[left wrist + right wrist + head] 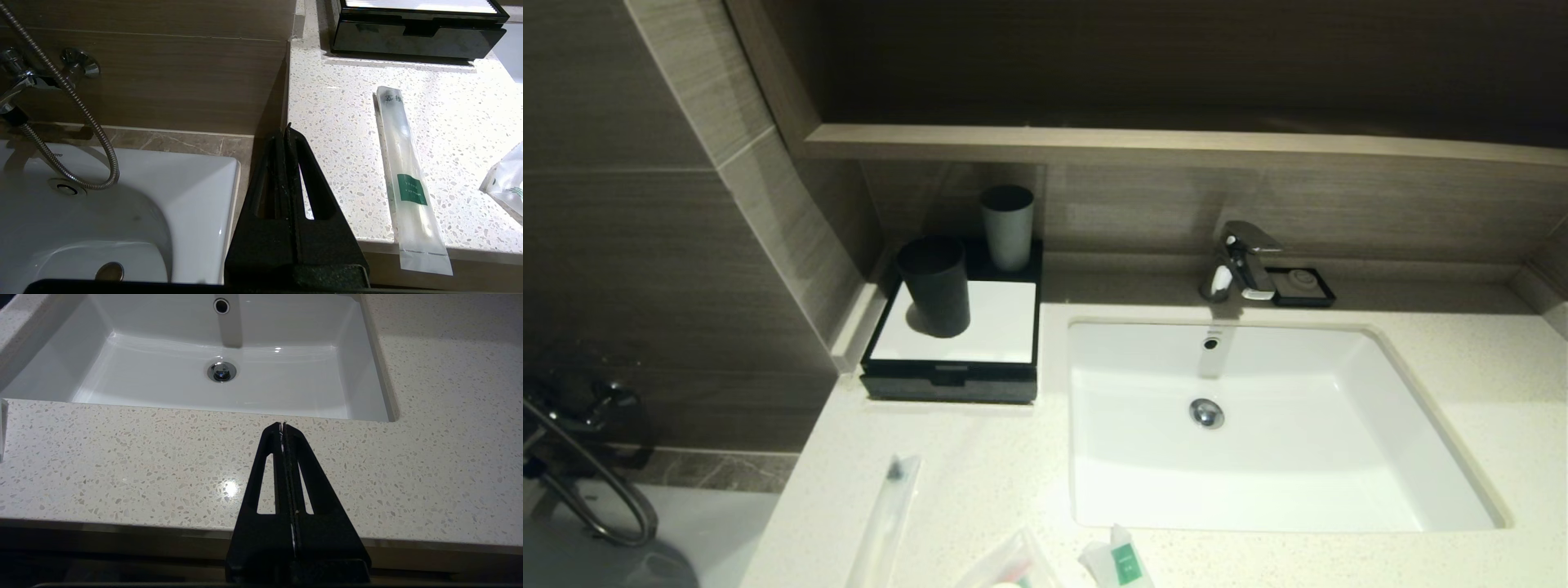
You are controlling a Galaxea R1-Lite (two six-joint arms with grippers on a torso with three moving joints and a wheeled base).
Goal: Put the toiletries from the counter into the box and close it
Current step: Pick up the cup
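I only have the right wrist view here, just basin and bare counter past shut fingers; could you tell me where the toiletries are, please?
Observer: They lie at the counter's front edge, left of the basin: a long sleeve, a clear pouch and a white sachet with a green label.
Operator: Is the box open yet?
Observer: No, the box sits at the back left corner with its drawer pushed in.
Operator: Anything on top of it?
Observer: Two cups: a dark cup in front, a grey cup behind.
Operator: And the left gripper?
Observer: The left gripper is shut, off the counter's left edge, near the sleeve.
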